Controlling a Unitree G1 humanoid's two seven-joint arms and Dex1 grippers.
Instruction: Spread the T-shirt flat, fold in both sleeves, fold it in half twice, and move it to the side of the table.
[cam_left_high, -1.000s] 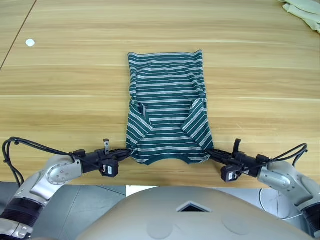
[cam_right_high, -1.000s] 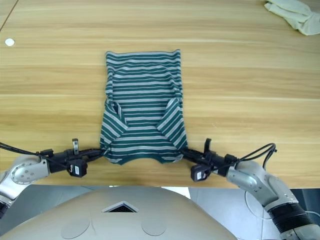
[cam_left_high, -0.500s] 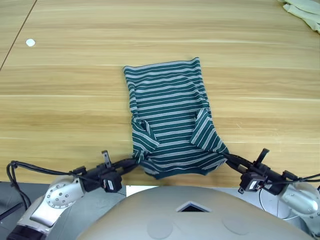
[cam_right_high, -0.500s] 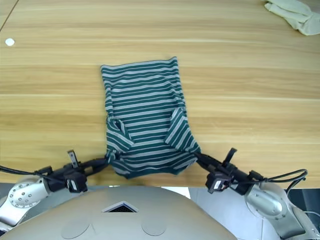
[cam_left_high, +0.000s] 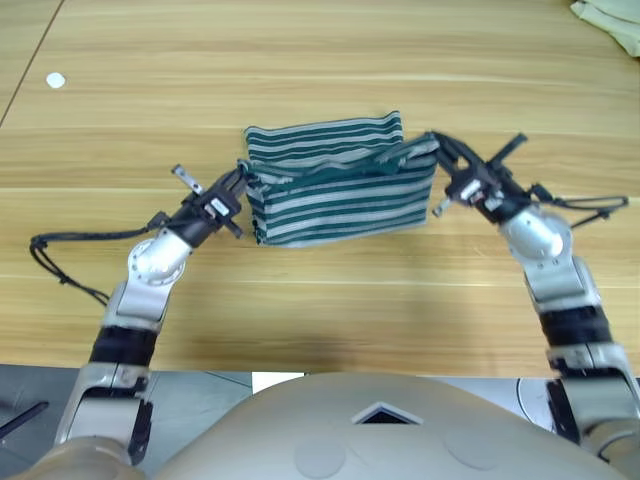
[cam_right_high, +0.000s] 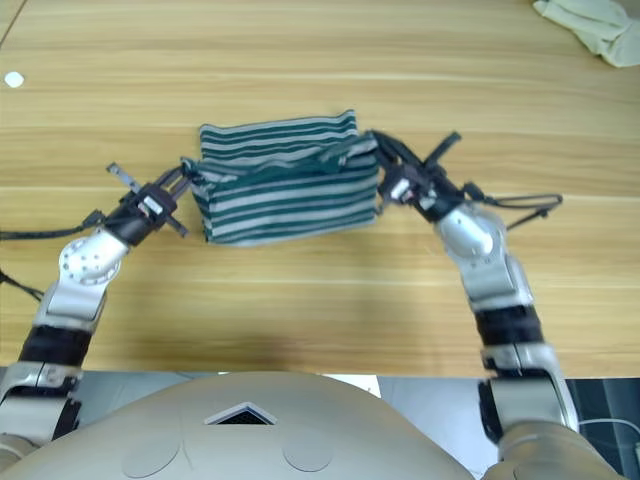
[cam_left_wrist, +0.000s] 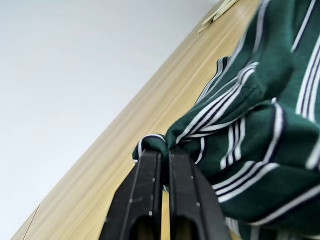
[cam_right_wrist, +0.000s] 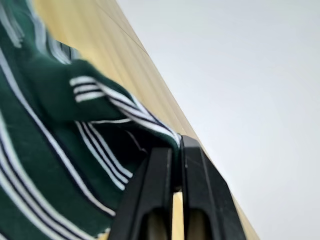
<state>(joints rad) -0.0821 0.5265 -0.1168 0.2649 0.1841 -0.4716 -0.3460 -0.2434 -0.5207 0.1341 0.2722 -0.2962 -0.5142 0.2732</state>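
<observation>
T-shirt doubled over, stretched between both extended arms. Wrist views confirm left gripper and right gripper pinch fabric corners tight.

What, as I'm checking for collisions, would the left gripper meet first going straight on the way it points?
The T-shirt itself: the left gripper, shut on its corner, points into the striped cloth, though depth is unclear.

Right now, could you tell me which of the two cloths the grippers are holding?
The green striped T-shirt, pinched at its ends by the left gripper and right gripper; the pale cloth lies apart at the far right.
</observation>
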